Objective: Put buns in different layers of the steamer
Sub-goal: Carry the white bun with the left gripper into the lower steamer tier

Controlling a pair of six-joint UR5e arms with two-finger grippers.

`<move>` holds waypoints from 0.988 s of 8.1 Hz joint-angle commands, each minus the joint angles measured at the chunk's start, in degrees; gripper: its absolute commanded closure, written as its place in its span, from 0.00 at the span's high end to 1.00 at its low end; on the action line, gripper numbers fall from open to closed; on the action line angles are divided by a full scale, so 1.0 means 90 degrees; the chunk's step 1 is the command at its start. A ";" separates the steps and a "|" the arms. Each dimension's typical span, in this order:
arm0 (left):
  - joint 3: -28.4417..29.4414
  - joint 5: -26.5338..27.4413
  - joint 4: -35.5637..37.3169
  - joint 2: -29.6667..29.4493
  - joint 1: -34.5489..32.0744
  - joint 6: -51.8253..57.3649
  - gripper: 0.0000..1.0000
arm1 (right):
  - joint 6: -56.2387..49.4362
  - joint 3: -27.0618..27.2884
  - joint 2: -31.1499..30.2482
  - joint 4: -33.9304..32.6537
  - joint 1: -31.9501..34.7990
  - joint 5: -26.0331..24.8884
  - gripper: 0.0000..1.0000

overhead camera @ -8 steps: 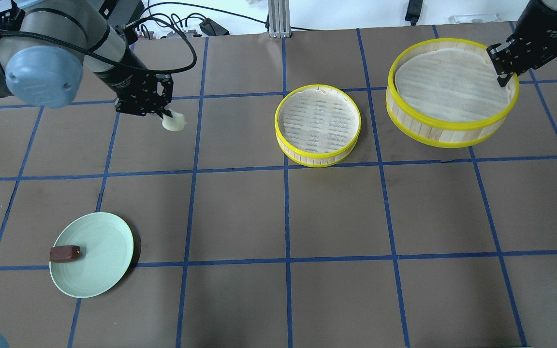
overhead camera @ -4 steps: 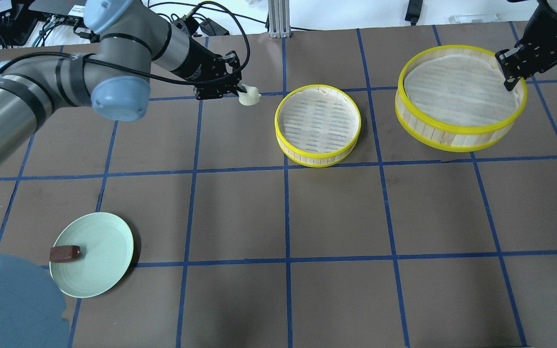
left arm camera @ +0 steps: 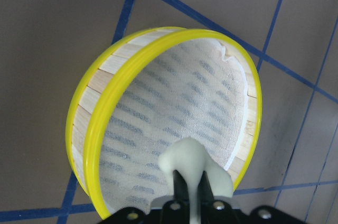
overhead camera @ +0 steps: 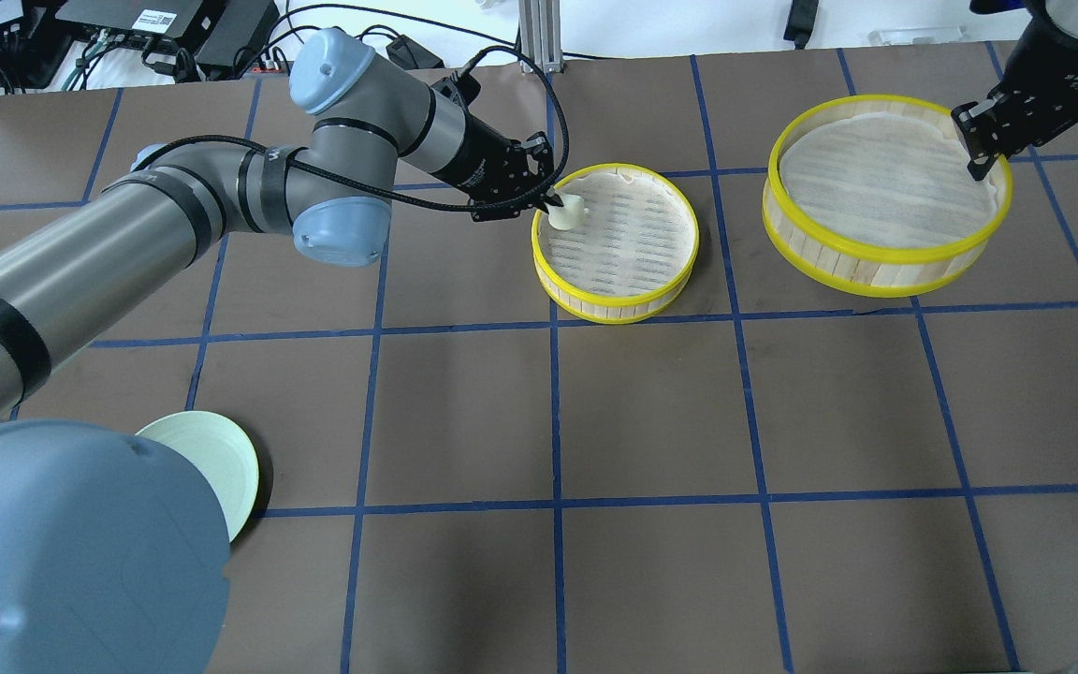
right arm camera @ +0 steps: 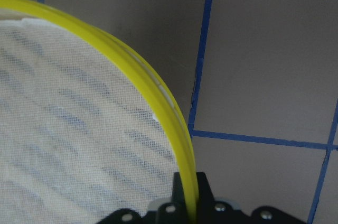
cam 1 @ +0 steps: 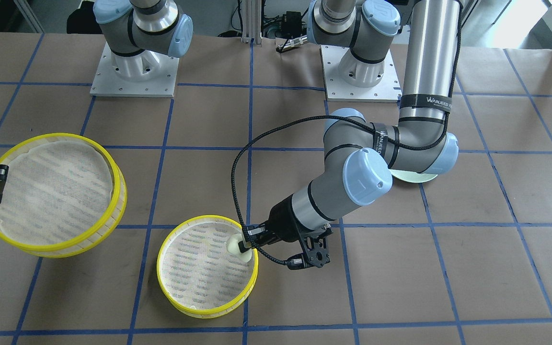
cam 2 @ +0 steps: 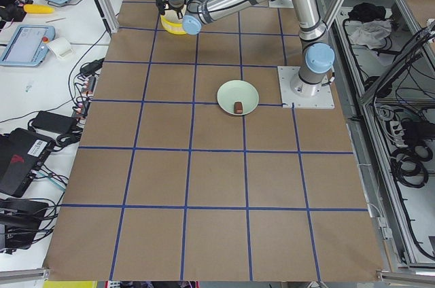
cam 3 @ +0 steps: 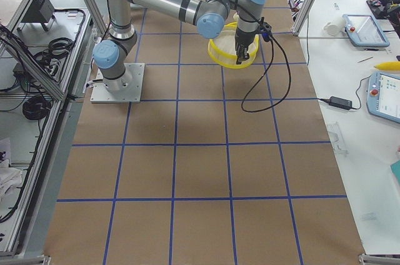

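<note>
Ease the white bun [overhead camera: 567,212], pinched in the left claw [overhead camera: 553,202] just inside the rim of the smaller tray [overhead camera: 614,304], toward mid-mesh; lower before releasing. Hold the right claw [overhead camera: 977,171], clamped on the larger tray [overhead camera: 876,271], well clear.

Small steamer tray [overhead camera: 614,307] and large steamer tray [overhead camera: 876,271]: pale wood-slat walls, glossy yellow rims, woven cloth-like liners. White bun [overhead camera: 569,215]: smooth, matt. Tabletop [overhead camera: 651,412]: matt brown paper.

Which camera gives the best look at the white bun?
The left wrist view: the white bun fills the foreground, pinched in the left gripper over a steamer tray. The overhead and front-facing views show it small at that tray's rim; in the side views it's too small to make out.
</note>
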 commanded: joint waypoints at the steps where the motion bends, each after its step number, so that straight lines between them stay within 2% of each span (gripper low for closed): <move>1: 0.0016 -0.0144 0.0084 -0.0330 -0.0294 -0.0205 0.00 | -0.0062 0.0001 0.0056 -0.0009 0.0000 0.0003 0.00; 2: 0.0016 -0.0163 0.0093 -0.0361 -0.0314 -0.0408 0.15 | -0.0072 0.0011 0.0066 -0.0009 0.0000 0.0003 0.00; 3: 0.0016 -0.0173 0.0093 -0.0351 -0.0334 -0.0517 0.47 | -0.0120 0.0011 0.0056 0.0001 -0.0010 0.0003 0.00; 4: 0.0025 -0.0173 0.0093 -0.0332 -0.0334 -0.0605 0.63 | -0.0121 0.0021 0.0046 -0.0018 -0.0010 0.0013 0.00; 6: 0.0035 -0.0183 0.0093 -0.0234 -0.0334 -0.0916 0.83 | -0.0121 0.0021 0.0036 -0.0096 -0.0010 0.0003 0.00; 7: 0.0055 -0.0173 0.0093 -0.0089 -0.0324 -0.0995 0.88 | -0.0121 0.0021 0.0046 -0.0106 -0.0010 -0.0016 0.00; 8: 0.0055 -0.0183 0.0084 0.0009 -0.0324 -0.1025 0.88 | -0.0121 0.0021 0.0046 -0.0097 -0.0010 -0.0065 0.00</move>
